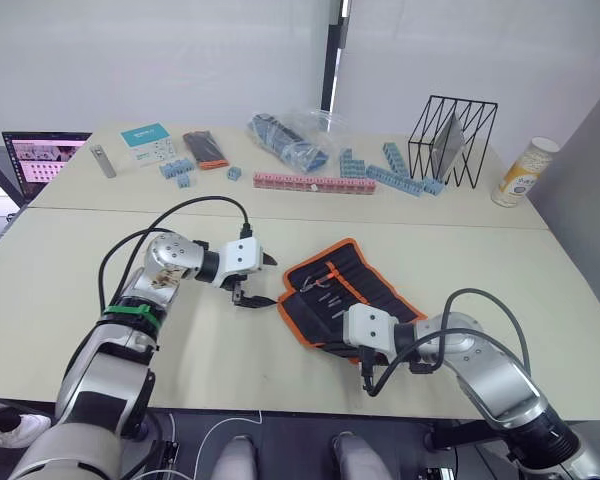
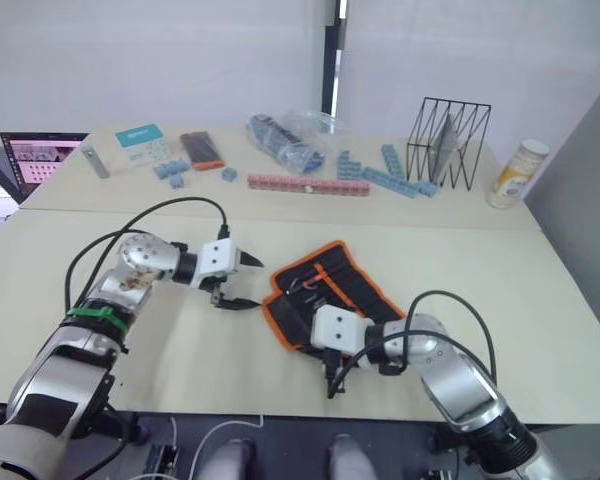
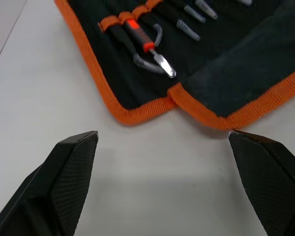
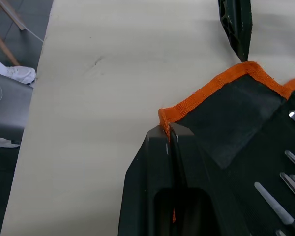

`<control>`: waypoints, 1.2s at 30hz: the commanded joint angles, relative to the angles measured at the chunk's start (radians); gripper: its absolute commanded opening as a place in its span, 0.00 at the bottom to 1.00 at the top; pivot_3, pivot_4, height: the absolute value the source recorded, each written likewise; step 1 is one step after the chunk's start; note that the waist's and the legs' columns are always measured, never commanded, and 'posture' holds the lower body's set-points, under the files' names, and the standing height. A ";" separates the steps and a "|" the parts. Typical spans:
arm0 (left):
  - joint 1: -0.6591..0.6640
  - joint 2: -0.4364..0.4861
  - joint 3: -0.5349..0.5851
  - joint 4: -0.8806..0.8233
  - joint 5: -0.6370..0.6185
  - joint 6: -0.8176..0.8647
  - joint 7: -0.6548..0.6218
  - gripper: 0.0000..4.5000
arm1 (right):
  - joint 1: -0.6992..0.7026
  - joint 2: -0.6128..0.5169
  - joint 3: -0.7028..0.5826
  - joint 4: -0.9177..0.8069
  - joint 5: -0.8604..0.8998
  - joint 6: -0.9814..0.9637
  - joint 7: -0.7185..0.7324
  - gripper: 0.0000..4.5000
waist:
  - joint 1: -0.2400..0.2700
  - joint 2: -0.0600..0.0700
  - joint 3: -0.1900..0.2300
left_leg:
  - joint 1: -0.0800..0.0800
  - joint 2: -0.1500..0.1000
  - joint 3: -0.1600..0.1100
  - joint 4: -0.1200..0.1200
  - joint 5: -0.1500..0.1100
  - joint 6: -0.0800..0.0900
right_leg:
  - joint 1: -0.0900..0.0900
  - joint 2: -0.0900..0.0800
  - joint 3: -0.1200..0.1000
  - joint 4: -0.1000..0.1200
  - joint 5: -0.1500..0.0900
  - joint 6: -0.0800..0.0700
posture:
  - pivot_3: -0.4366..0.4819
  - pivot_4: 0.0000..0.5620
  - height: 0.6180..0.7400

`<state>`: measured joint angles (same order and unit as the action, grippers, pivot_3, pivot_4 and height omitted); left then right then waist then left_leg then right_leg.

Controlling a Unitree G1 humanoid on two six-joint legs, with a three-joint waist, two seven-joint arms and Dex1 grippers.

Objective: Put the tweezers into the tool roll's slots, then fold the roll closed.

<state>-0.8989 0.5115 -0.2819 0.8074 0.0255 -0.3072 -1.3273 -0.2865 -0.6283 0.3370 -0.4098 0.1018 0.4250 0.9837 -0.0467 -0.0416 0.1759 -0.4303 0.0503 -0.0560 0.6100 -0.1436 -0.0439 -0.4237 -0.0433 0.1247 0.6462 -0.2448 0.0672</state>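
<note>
Tool roll (image 1: 348, 290) open on beige table (image 1: 500, 270).

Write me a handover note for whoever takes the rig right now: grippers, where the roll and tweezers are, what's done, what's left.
Left gripper: open, empty, just off the tool roll's left edge.
Right gripper: shut on the roll's near orange-trimmed corner.
Tool roll: lying open on the table, one flap partly turned over.
Tweezers: their metal tips show in the slots.
Left to do: fold the roll closed.
</note>
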 commanded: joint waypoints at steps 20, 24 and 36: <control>-0.142 -0.024 -0.148 0.169 0.197 -0.505 -0.074 1.00 | 0.019 -0.001 -0.060 -0.060 0.035 0.065 -0.097 0.01 | 0.002 0.000 0.000 | 0.000 0.000 0.000 0.001 0.000 0.000 | 0.002 0.000 0.000 0.000 0.001 0.001 | 0.48 0.27 1.00; -0.160 -0.004 -0.158 0.172 0.216 -0.563 -0.059 1.00 | 0.040 -0.006 -0.073 -0.060 0.048 0.062 -0.102 0.01 | -0.001 0.000 0.000 | 0.001 0.000 0.000 0.001 0.000 0.000 | 0.002 0.000 0.001 0.000 0.001 0.001 | 0.48 0.27 1.00; -0.180 -0.066 -0.153 0.182 0.211 -0.595 -0.010 0.94 | 0.016 0.023 -0.093 -0.055 0.097 0.086 -0.120 0.00 | 0.004 0.000 0.000 | 0.000 -0.001 0.000 0.003 0.000 0.000 | 0.002 0.000 0.001 0.001 0.001 0.002 | 0.48 0.27 1.00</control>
<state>-1.0616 0.4617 -0.4270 0.9876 0.2332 -0.8805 -1.3610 -0.2563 -0.6065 0.2735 -0.4426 0.1805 0.5090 0.8700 -0.0429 -0.0418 0.1759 -0.4300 0.0497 -0.0565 0.6129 -0.1435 -0.0438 -0.4216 -0.0434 0.1254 0.6470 -0.2436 0.0692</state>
